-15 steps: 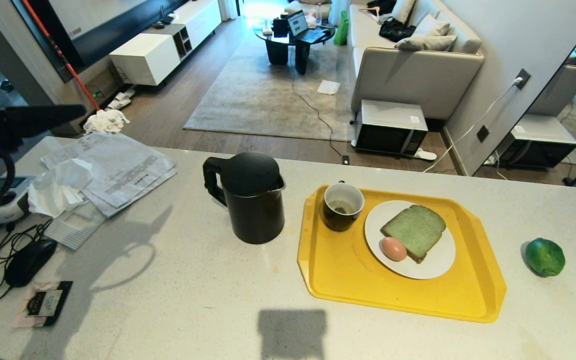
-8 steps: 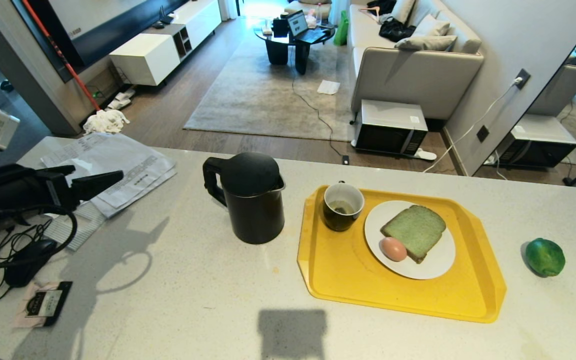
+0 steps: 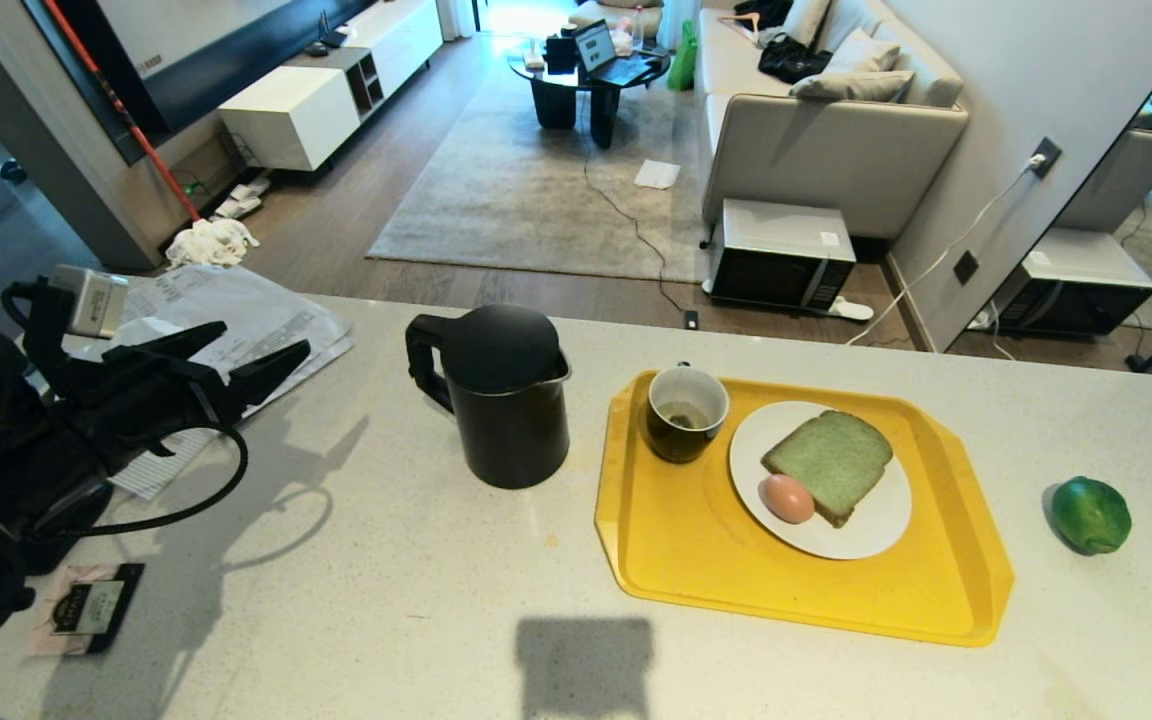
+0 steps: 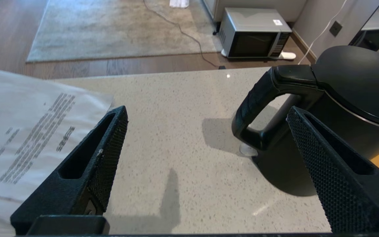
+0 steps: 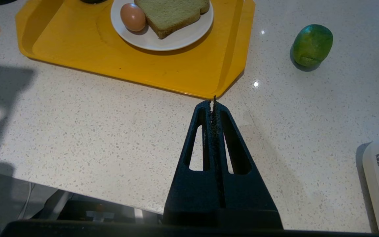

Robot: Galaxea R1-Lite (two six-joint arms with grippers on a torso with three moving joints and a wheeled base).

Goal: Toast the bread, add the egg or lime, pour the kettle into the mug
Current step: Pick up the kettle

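Left claw lined up on the kettle

The tall matte-black electric kettle (image 3: 496,395) stands on the pale speckled stone table (image 3: 356,590), just left of the yellow plastic tray (image 3: 676,560). The left claw (image 3: 241,355) hovers released, well short of its ribbed loop handle (image 4: 258,105): probably heavy if full, so take the handle's upright stretch. The right claw (image 5: 213,102) is clenched and empty.

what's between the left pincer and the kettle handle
Nothing: in the left wrist view, only bare speckled countertop lies between the open left pincer and the kettle handle.
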